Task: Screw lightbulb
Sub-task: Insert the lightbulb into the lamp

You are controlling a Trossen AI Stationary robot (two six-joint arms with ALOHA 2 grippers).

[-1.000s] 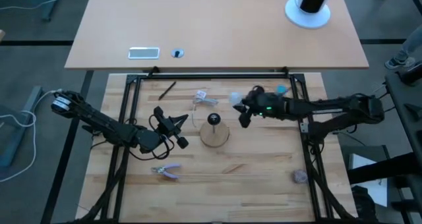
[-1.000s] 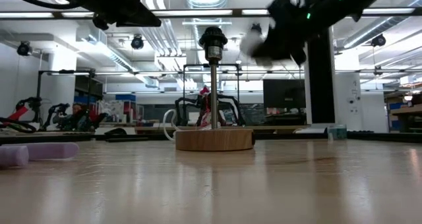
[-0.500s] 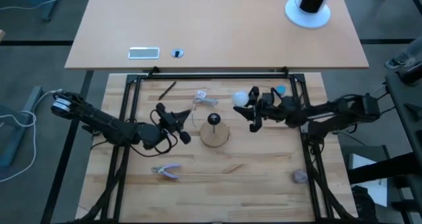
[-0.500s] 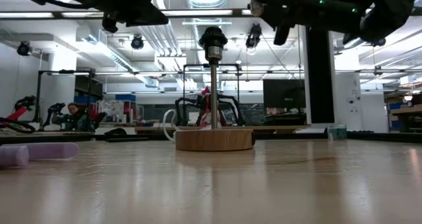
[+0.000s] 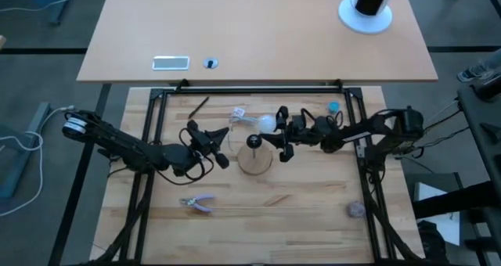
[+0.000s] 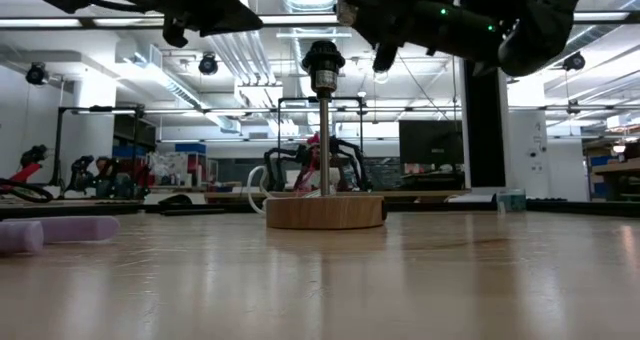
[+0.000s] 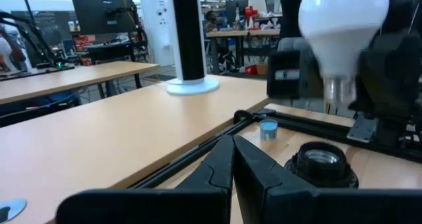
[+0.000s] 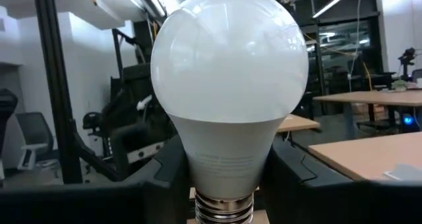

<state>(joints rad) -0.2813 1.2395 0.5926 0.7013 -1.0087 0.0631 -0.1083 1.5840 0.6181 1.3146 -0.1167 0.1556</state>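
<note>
You hold the white frosted lightbulb (image 5: 268,123) with its rounded globe and silvery screw base in the right gripper (image 5: 282,134), up in the air just beside the black lamp socket (image 5: 254,141) that tops the thin metal post on the round wooden disc (image 5: 255,161). The bulb is not yet over the socket; in the left wrist view its threads (image 7: 337,92) hang above and to one side of the open socket mouth (image 7: 321,161). To do this step well, I judge you should centre the base squarely over the socket, keep the bulb upright, and lower gently before turning, since a tilted start could cross the threads or tip the light stand.

The right gripper's fingers are partly closed around the bulb's neck (image 8: 227,159), clamping it on both sides. The left gripper (image 5: 221,146) waits just on the other side of the socket, fingers shut and holding nothing.
</note>
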